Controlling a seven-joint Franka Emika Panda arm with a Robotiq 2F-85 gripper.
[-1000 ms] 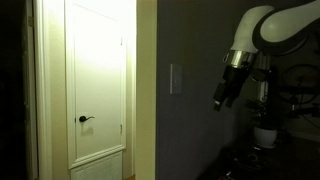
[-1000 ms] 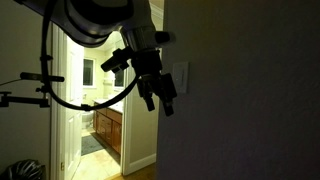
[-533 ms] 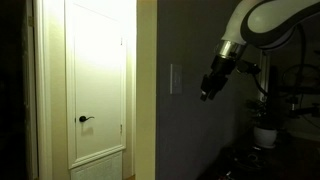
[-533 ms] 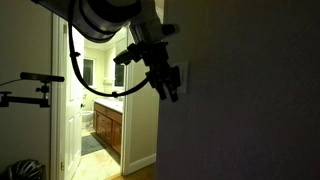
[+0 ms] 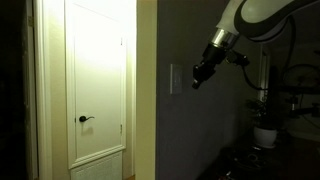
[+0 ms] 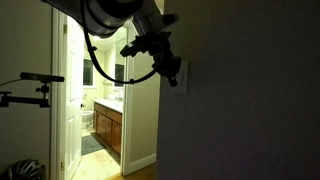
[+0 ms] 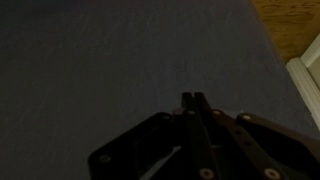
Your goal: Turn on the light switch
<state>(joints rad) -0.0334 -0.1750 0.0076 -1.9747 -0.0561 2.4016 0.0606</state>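
The light switch [image 5: 175,78] is a small upright white plate on the dark grey wall, just right of the doorway corner. My gripper [image 5: 197,82] hangs a short way off its right side, shut, with nothing in it. In an exterior view the gripper [image 6: 176,81] overlaps the light switch [image 6: 184,71], and I cannot tell whether they touch. The wrist view shows the gripper [image 7: 193,98] with its fingers pressed together, pointing at bare grey wall. The switch is out of that view.
A white door [image 5: 100,80] with a black lever handle [image 5: 85,119] stands left of the wall corner. A potted plant [image 5: 265,133] sits at the lower right behind the arm. A lit room with a wooden cabinet [image 6: 108,130] shows through the doorway.
The arm has risen and moved in towards the light switch. The jaws went from open to shut.
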